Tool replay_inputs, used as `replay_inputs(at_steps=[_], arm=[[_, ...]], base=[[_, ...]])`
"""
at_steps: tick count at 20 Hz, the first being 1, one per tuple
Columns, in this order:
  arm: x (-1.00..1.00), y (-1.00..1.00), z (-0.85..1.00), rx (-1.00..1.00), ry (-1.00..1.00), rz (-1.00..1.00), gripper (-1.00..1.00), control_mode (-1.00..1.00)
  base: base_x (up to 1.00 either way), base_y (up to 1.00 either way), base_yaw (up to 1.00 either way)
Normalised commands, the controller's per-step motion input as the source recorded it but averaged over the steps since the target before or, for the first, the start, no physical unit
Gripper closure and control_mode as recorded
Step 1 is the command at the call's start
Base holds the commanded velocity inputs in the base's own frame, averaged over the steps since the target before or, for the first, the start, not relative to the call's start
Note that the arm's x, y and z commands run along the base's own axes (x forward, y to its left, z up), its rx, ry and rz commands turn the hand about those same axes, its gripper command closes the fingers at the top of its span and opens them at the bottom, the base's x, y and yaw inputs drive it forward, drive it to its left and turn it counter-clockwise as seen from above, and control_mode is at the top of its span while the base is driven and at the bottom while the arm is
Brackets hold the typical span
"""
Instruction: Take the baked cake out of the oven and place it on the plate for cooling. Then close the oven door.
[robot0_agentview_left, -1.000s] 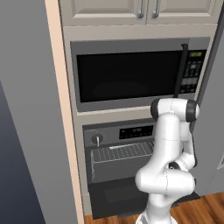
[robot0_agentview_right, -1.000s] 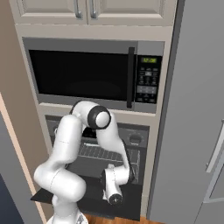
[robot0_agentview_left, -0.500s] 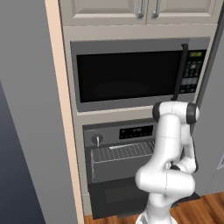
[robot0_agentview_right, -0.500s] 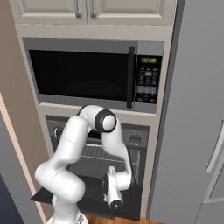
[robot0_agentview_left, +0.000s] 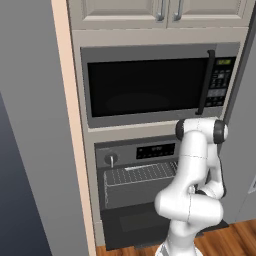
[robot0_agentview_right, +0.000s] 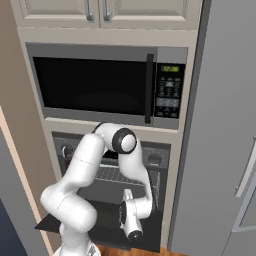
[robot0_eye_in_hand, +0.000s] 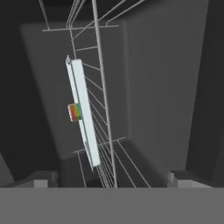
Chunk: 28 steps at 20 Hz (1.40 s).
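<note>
Built-in grey steel oven (robot0_agentview_left: 137, 175) sits under the black-windowed microwave (robot0_agentview_left: 150, 85), its dark-glass oven door (robot0_agentview_right: 107, 231) dropped open and flat. Inside on the wire rack (robot0_eye_in_hand: 103, 109) lies a flat pale tray (robot0_eye_in_hand: 83, 118) carrying a small rainbow-coloured cake (robot0_eye_in_hand: 75, 112). Two-finger gripper (robot0_eye_in_hand: 109, 181) spread wide, empty, pointing into the cavity, apart from the tray.

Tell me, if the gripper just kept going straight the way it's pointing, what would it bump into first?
Probably the pale tray carrying the small colourful cake on the wire rack inside the oven. The open gripper points into the cavity, though depth is hard to judge; the rack's wires may come first.
</note>
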Motion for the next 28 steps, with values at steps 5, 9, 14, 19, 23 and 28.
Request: replay_inputs(at_steps=[5,9,14,19,23,28], arm=[[0.35,0.0,0.0,0.02,-0.14,0.03,-1.0,-1.0],[0.37,0.0,-0.05,0.0,-0.11,0.01,-1.0,-1.0],[0.34,0.01,0.0,0.01,-0.07,0.0,-1.0,-1.0],[0.28,0.08,0.0,0.0,0.0,0.0,-1.0,-1.0],[0.23,0.02,0.0,0.0,-0.01,0.0,-1.0,-1.0],[0.17,0.0,-0.01,0.0,-0.02,0.01,-1.0,-1.0]], base=[[0.0,0.0,0.0],[0.0,0.0,0.0],[0.0,0.0,0.0],[0.0,0.0,0.0],[0.0,0.0,0.0],[0.0,0.0,0.0]])
